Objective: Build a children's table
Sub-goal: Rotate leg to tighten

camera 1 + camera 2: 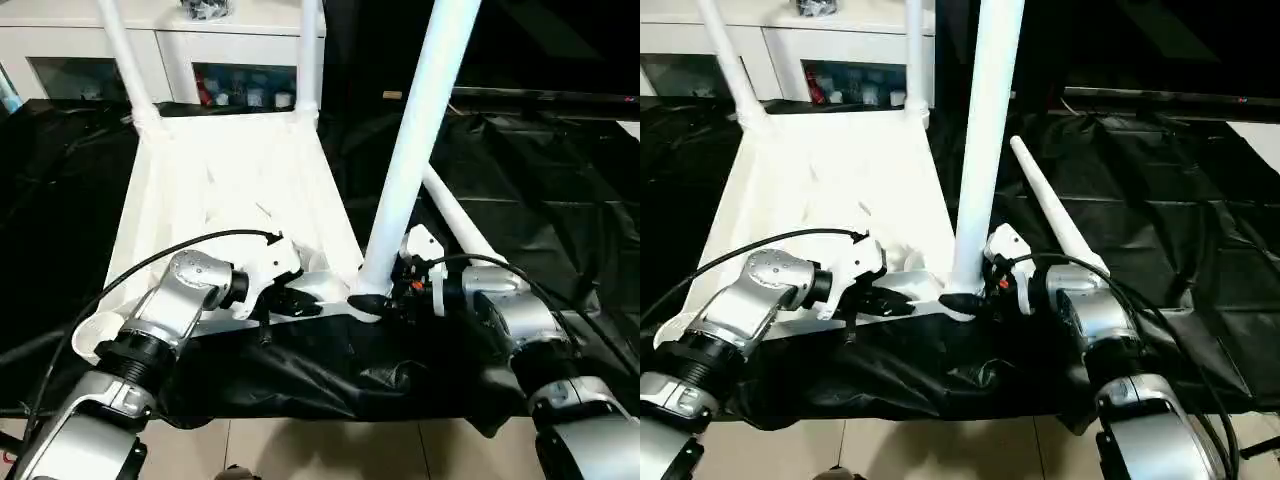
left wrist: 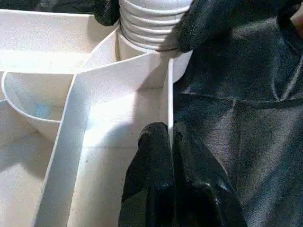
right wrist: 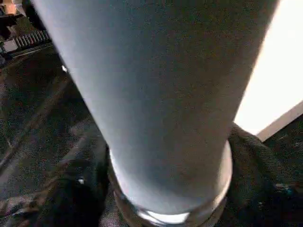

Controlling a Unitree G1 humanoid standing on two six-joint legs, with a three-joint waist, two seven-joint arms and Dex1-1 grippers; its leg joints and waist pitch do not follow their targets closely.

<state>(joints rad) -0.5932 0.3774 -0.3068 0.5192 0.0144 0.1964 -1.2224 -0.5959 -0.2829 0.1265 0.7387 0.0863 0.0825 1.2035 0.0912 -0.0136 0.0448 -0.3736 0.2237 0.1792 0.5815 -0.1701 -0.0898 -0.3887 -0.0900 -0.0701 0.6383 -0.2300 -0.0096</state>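
The white tabletop (image 1: 200,190) lies upside down on a black cloth, ribs facing up. Two legs stand in its far corners (image 1: 125,60) (image 1: 310,60). A third leg (image 1: 415,150) stands upright in the near right corner socket, and my right gripper (image 1: 375,303) holds it at the base, one black finger on each side. The left wrist view shows those fingers (image 2: 208,23) against the leg's ribbed end. My left gripper (image 2: 169,130) is shut on the thin near rim wall of the tabletop. Another leg (image 1: 1050,205) lies on the cloth to the right.
A white cabinet with glass doors (image 1: 200,50) stands behind the tabletop. The black cloth (image 1: 560,180) spreads wide to the right and bunches under my forearms. Tiled floor (image 1: 300,450) shows at the near edge. The near left corner socket (image 1: 90,335) stands open.
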